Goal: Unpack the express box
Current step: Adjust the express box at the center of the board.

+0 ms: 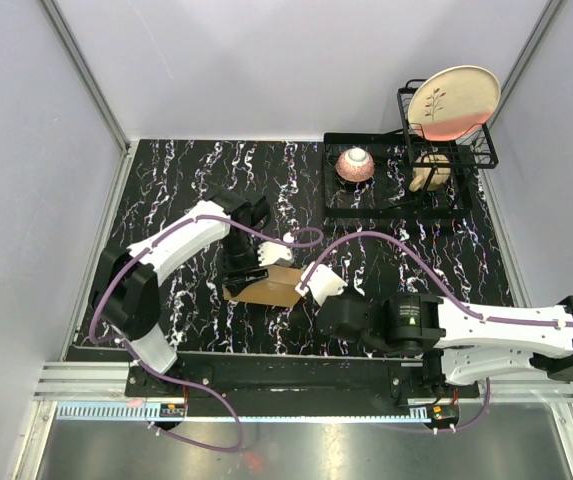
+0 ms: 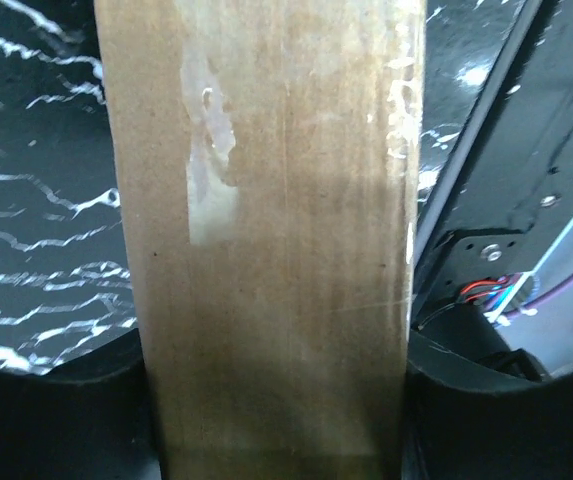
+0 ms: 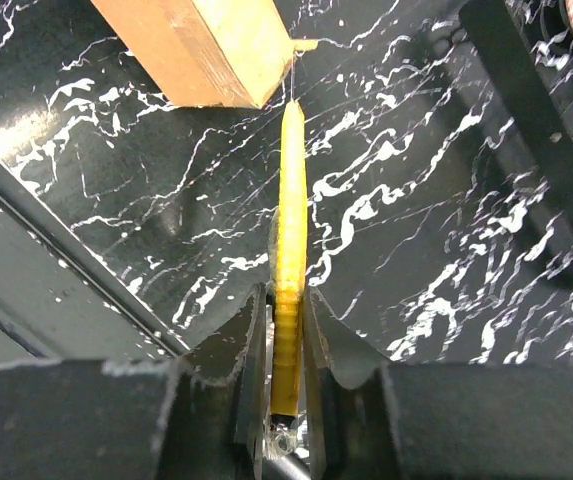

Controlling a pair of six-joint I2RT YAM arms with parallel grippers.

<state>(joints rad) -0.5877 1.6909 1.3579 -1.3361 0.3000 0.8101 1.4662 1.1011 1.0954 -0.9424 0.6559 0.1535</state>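
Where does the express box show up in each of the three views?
Top external: express box at centre, under the left gripper.
Left wrist: express box fills the middle, top to bottom.
Right wrist: express box upper left, near the yellow knife tip.
Shared landmark: black marbled table.

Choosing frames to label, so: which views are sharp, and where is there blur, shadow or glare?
Top view: sharp, evenly lit, box small. Left wrist: box fills the middle, slightly soft, lower half in shadow, glossy patch up top. Right wrist: knife crisp, dark foreground blurred, table veins bright.
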